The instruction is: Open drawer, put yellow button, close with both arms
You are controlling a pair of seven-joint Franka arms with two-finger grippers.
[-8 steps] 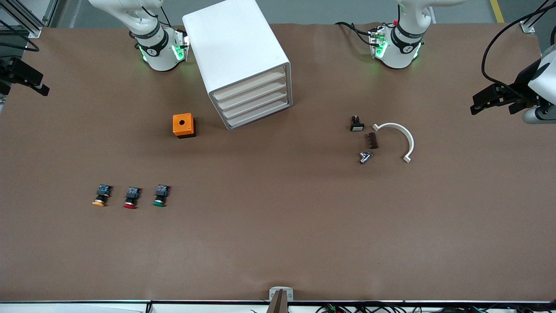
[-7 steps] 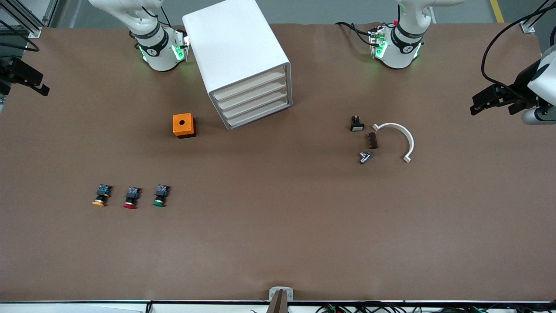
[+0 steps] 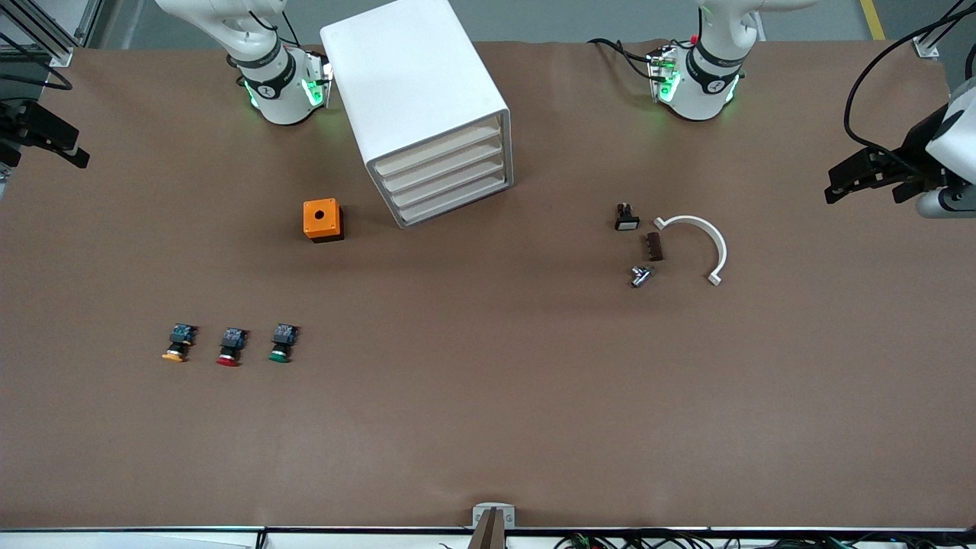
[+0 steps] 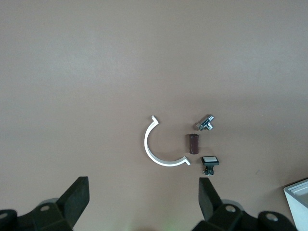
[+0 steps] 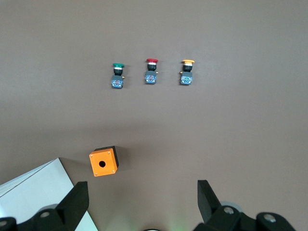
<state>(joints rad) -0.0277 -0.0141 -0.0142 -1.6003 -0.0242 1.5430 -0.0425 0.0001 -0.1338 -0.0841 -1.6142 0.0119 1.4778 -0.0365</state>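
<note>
White drawer unit (image 3: 427, 114) shut; yellow button (image 3: 176, 344) lies toward our right gripper (image 5: 142, 204), open and empty; left gripper (image 4: 144, 202) likewise, waiting.

I note a matt brown table cover (image 3: 488, 396), perhaps paper; a smooth white plastic-looking drawer cabinet (image 3: 415, 99); glossy white arms (image 3: 267, 69); a shiny metal fitting (image 3: 640, 276).
</note>
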